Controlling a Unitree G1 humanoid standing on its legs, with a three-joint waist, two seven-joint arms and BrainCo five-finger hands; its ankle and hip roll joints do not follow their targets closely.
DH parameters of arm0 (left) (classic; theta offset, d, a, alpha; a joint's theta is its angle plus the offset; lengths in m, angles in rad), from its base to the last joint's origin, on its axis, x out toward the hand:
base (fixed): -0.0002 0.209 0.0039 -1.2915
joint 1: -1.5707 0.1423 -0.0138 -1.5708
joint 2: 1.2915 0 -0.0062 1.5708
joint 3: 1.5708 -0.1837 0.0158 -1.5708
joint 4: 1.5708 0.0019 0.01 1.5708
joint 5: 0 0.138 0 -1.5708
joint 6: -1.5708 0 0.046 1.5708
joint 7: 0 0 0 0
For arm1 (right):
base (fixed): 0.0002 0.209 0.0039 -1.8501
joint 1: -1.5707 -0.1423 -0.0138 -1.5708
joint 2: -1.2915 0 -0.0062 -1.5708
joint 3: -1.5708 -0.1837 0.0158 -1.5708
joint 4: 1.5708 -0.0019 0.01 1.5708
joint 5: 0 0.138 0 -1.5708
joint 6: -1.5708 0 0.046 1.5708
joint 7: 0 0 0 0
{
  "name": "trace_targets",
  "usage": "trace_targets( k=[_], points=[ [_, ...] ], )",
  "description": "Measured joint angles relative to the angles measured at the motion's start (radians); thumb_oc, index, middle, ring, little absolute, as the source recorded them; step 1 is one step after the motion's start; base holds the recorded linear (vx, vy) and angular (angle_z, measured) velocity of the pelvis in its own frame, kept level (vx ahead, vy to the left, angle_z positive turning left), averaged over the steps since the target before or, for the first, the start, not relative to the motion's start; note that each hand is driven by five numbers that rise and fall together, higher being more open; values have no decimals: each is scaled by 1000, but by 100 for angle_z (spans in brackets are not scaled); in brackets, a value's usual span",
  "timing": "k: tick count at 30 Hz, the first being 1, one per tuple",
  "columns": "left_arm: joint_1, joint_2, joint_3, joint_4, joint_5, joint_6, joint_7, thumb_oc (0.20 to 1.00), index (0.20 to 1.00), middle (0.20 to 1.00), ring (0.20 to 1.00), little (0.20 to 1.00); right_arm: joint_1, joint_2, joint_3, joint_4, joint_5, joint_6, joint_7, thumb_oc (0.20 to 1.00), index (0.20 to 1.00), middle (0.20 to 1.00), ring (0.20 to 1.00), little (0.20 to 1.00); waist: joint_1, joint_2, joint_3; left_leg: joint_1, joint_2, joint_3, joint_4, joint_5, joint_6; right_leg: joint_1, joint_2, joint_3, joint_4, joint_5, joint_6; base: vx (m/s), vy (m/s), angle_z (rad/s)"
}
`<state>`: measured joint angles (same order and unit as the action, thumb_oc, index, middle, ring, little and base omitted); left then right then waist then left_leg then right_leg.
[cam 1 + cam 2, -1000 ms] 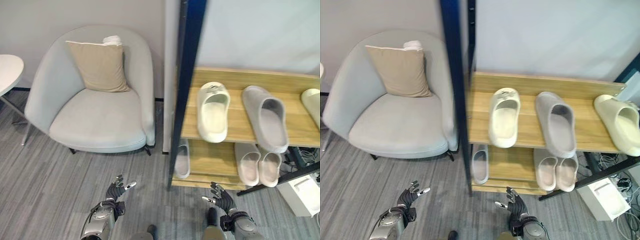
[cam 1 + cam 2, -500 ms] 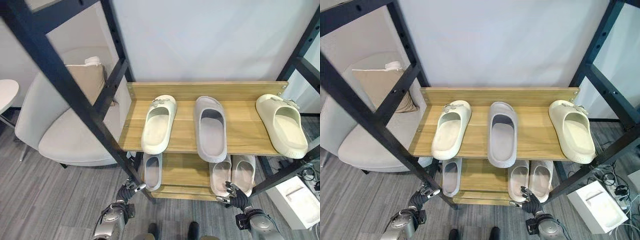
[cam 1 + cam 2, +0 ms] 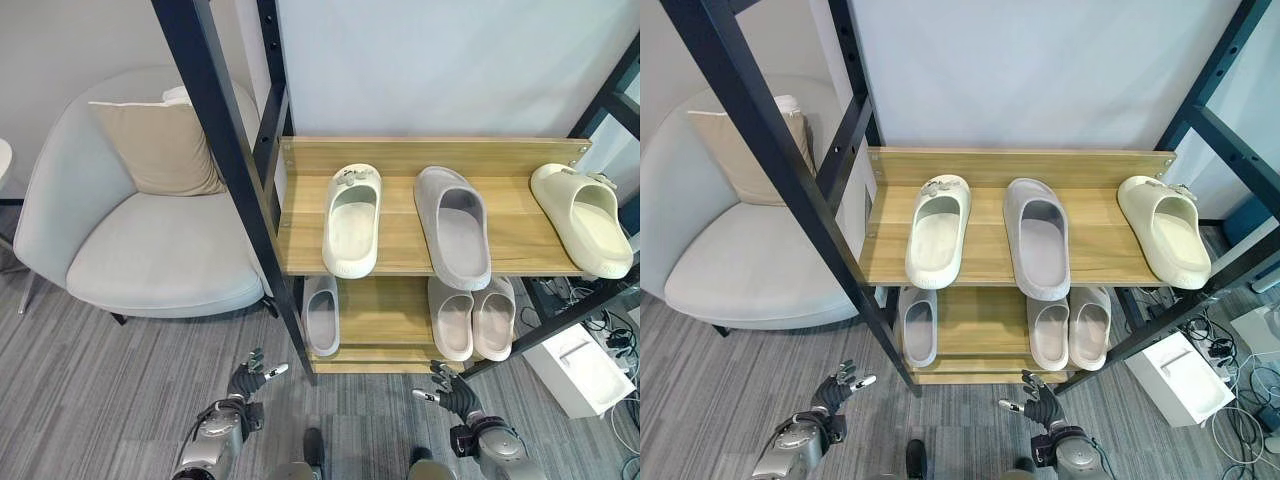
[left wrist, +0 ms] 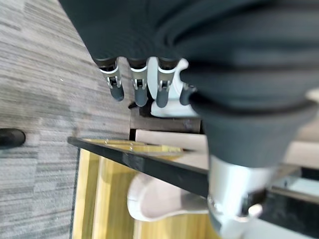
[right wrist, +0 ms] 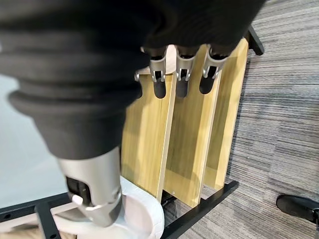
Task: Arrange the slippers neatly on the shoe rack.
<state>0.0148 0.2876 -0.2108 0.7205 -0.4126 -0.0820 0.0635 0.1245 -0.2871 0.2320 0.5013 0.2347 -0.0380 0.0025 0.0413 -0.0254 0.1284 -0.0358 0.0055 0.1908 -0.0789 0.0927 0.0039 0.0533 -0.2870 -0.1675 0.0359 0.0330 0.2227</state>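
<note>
The shoe rack has a black frame (image 3: pixel 215 120) and three wooden shelves. On the upper shelf (image 3: pixel 398 245) lie a cream slipper (image 3: pixel 352 220), a grey slipper (image 3: pixel 452 225) and a second cream slipper (image 3: pixel 582 218) at the far right. The middle shelf (image 3: pixel 385 322) holds one pale grey slipper (image 3: pixel 321 315) and a pinkish pair (image 3: pixel 451 318) side by side. My left hand (image 3: pixel 243 383) and right hand (image 3: pixel 447 392) hang low over the carpet in front of the rack. Both are open and hold nothing, fingers (image 4: pixel 137 89) straight in the wrist views.
A light grey armchair (image 3: pixel 150 250) with a beige cushion (image 3: pixel 155 145) stands left of the rack. A white box (image 3: pixel 580 365) and loose cables lie on the floor at the right. Grey carpet (image 3: pixel 90 390) spreads in front.
The whole picture has shifted as the camera moved. The slippers keep their places on the shelves. Both hands stay low, open and empty.
</note>
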Motion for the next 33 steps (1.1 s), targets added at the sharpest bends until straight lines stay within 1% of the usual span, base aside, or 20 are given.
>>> trace_targets(
  k=[1,2,3,4,5,6,7,10,12,18,19,21,22,23,24,25,26,27,29,33],
  points=[
    [13,10,17,0,0,0,-2,1000,1000,1000,1000,1000,-16,3,23,0,0,0,0,1000,1000,1000,1000,1000,5,-21,1,-1,-3,8,0,7,-12,41,4,-23,-61,19,3,-20,-107,-42],
    [28,16,19,3,0,3,1,1000,1000,1000,1000,1000,-25,6,32,-1,-1,-1,2,1000,1000,1000,1000,1000,11,-33,-8,-10,4,20,-1,18,-32,68,19,-52,-121,8,7,-53,-214,-13],
    [38,4,14,-1,0,6,-3,1000,1000,1000,1000,1000,-26,-4,28,-2,-1,-1,0,1000,1000,1000,1000,1000,5,-6,-13,-17,31,7,-1,30,-49,68,50,-56,-121,14,-9,-68,-211,-4],
    [44,-8,15,-3,0,5,-6,1000,1000,1000,1000,1000,-29,-12,29,-2,-1,-1,0,1000,1000,1000,1000,1000,-2,5,-14,-17,47,5,-1,37,-58,67,68,-56,-125,9,-16,-58,-160,17],
    [56,-34,12,-4,0,5,-6,1000,1000,1000,1000,1000,-15,-28,30,0,0,0,0,1000,1000,1000,1000,1000,-5,31,-24,-20,77,-17,-1,56,-74,75,107,-66,-126,0,-32,-59,-123,30],
    [56,-57,2,-4,0,6,-8,1000,1000,1000,1000,1000,10,-44,30,0,0,1,-1,1000,1000,1000,1000,1000,-12,38,-32,-34,111,-44,-8,61,-94,69,135,-92,-126,-18,-62,-48,-102,31],
    [56,-68,-9,-5,0,6,-8,1000,1000,1000,1000,1000,11,-59,31,3,0,2,-1,1000,1000,1000,1000,1000,-6,65,-45,-37,126,-53,-7,60,-92,74,159,-98,-124,-17,-77,-51,-117,31],
    [53,-93,-25,-3,0,7,-10,1000,1000,1000,1000,1000,15,-98,30,1,-1,1,-2,1000,1000,1000,1000,1000,-14,80,-55,-65,152,-73,-8,43,-110,61,189,-109,-125,-13,-93,-13,-57,12],
    [53,-95,-25,-3,0,7,-12,1000,1000,1000,1000,1000,18,-112,30,1,-9,2,-2,1000,1000,1000,1000,1000,-14,81,-55,-65,156,-73,-8,22,-115,61,192,-114,-125,-11,-101,3,-35,5],
    [60,-92,-24,-6,1,7,-14,1000,1000,1000,1000,1000,40,-130,31,-83,-104,2,-14,1000,1000,1000,1000,1000,-14,82,-58,-57,150,-72,-8,32,-106,65,191,-110,-125,-8,-97,13,-6,0],
    [61,-91,-24,-10,1,7,-14,1000,1000,1000,1000,1000,42,-145,31,-126,-146,5,-15,1000,1000,1000,1000,1000,-15,82,-58,-57,150,-73,-8,49,-100,66,191,-108,-125,-9,-96,42,27,-6],
    [66,-83,-20,-34,1,7,-15,1000,1000,1000,1000,1000,67,-245,27,-366,-239,5,-10,1000,1000,1000,1000,1000,-33,78,-57,-56,145,-70,-8,55,-93,66,179,-107,-125,-10,-90,35,23,-3],
    [71,-76,-18,-52,1,7,-16,1000,1000,1000,1000,1000,81,-299,-5,-507,-265,-7,-5,1000,1000,1000,1000,1000,-42,74,-58,-48,139,-70,-8,62,-86,72,174,-104,-125,-4,-76,31,25,0],
    [73,-75,-9,-58,1,2,-19,1000,1000,1000,1000,1000,115,-305,-71,-628,-284,-36,3,1000,1000,1000,1000,1000,-42,66,-63,-39,130,-71,-8,72,-78,84,167,-108,-125,-4,-67,25,30,0],
    [75,-72,-1,-56,1,1,-20,1000,1000,1000,1000,1000,115,-298,-116,-670,-284,-63,4,1000,1000,1000,1000,1000,-52,49,-69,-31,129,-69,-8,70,-79,85,164,-107,-125,-9,-70,32,35,8],
    [72,-75,7,-48,2,1,-24,1000,1000,1000,1000,1000,147,-298,-157,-743,-282,-58,32,1000,1000,1000,1000,1000,-56,44,-76,-32,125,-68,-8,65,-85,87,158,-111,-125,-15,-69,19,30,6],
    [76,-84,30,-46,2,-1,-25,1000,1000,1000,1000,1000,223,-307,-236,-889,-271,-77,56,1000,1000,1000,1000,1000,-59,43,-76,-31,118,-69,-8,65,-86,87,152,-112,-125,-13,-72,22,35,-6],
    [97,-79,51,-42,2,-1,-24,1000,1000,1000,1000,1000,244,-307,-263,-948,-251,-118,68,1000,1000,1000,1000,1000,-78,35,-80,-26,114,-64,-7,67,-83,85,150,-101,-124,-13,-72,7,38,-9],
    [105,-67,59,-46,2,-2,-25,1000,1000,1000,1000,1000,283,-306,-322,-955,-210,-128,105,1000,1000,1000,1000,1000,-115,16,-86,-20,111,-60,-7,67,-83,89,144,-101,-119,-12,-72,-1,24,-10],
    [114,-61,67,-48,2,-10,-26,1000,1000,1000,1000,1000,284,-301,-403,-941,-132,-128,124,1000,1000,1000,1000,1000,-142,7,-86,-11,115,-30,-9,60,-85,82,142,-69,-120,-13,-70,-4,13,-24]
  ],
)
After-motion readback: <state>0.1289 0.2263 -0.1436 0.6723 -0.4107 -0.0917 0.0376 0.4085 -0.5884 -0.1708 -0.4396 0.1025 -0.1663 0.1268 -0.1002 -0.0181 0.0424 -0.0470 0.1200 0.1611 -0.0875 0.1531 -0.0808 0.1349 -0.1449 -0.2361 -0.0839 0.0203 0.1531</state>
